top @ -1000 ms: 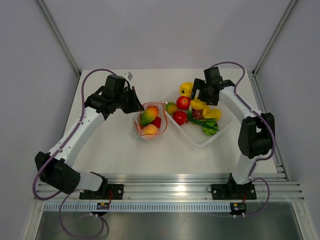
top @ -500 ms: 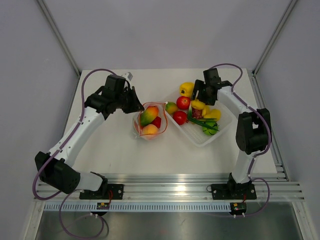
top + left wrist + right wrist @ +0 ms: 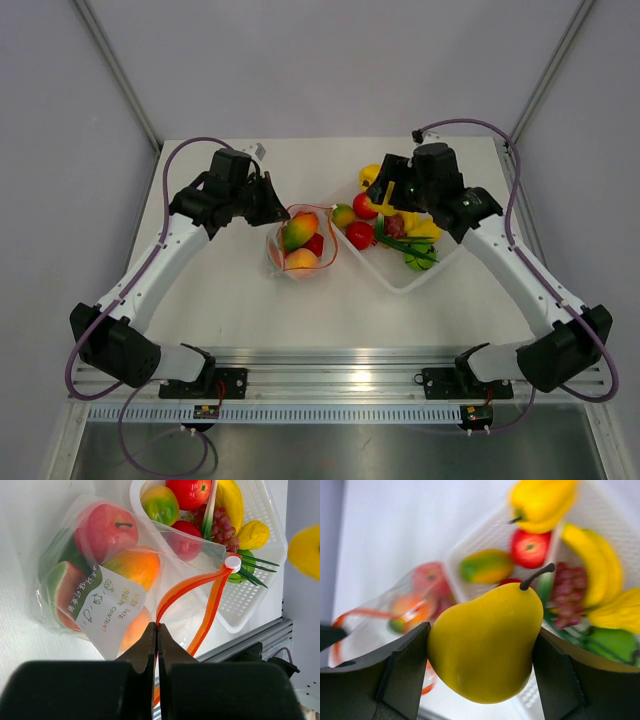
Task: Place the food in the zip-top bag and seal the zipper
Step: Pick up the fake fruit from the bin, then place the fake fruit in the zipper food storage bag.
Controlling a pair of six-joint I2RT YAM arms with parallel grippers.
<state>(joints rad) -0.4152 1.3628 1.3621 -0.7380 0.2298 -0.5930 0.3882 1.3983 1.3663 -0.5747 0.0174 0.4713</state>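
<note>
The bag (image 3: 300,245) lies at the centre of the top view, with its mouth open and fruit (image 3: 107,530) inside. We find its orange zipper (image 3: 192,597) clenched between the fingers of the left gripper (image 3: 156,630). The right gripper (image 3: 481,647) grasps a yellow pear (image 3: 490,615) over the white tray (image 3: 415,275), right of centre.

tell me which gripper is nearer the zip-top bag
Left. The left gripper is shut on the zipper of the zip-top bag; the right gripper holds a pear by the tray, apart from the bag.
</note>
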